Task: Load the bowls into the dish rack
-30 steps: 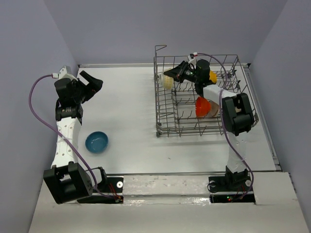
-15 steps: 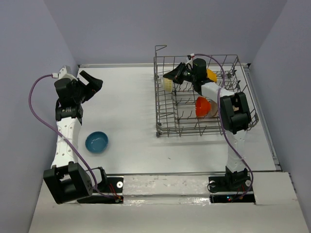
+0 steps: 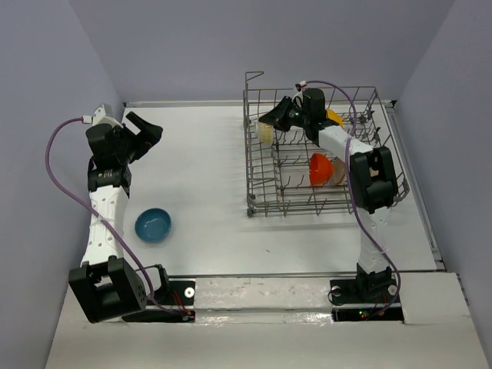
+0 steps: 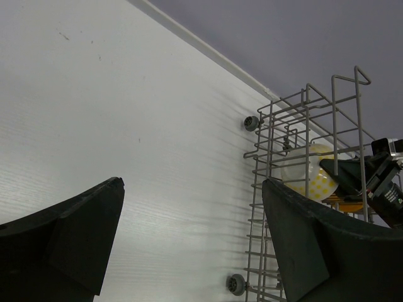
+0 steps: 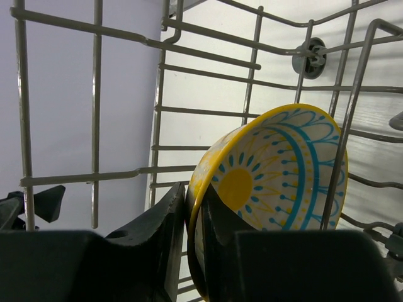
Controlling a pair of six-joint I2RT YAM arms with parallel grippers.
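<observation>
My right gripper (image 3: pixel 275 117) is shut on the rim of the white bowl with the yellow flower pattern (image 3: pixel 265 132) and holds it on edge inside the dish rack (image 3: pixel 261 201), at its far left corner. In the right wrist view the fingers (image 5: pixel 170 226) pinch the bowl's yellow rim (image 5: pixel 277 170). An orange-red bowl (image 3: pixel 320 169) and a yellow-tan bowl (image 3: pixel 334 118) stand in the rack. The blue bowl (image 3: pixel 153 224) lies on the table at the front left. My left gripper (image 3: pixel 146 132) is open and empty above the far left of the table. I cannot make out the plain white bowl.
The left wrist view (image 4: pixel 192 239) shows bare white table, the rack's left wall (image 4: pixel 271 207), the flower bowl (image 4: pixel 308 176) and the right gripper (image 4: pixel 359 173) behind it. Grey walls close off the table's far and side edges.
My right wrist has shifted slightly left inside the rack, and the flower bowl has turned more onto its edge. The left arm and the blue bowl have not moved.
</observation>
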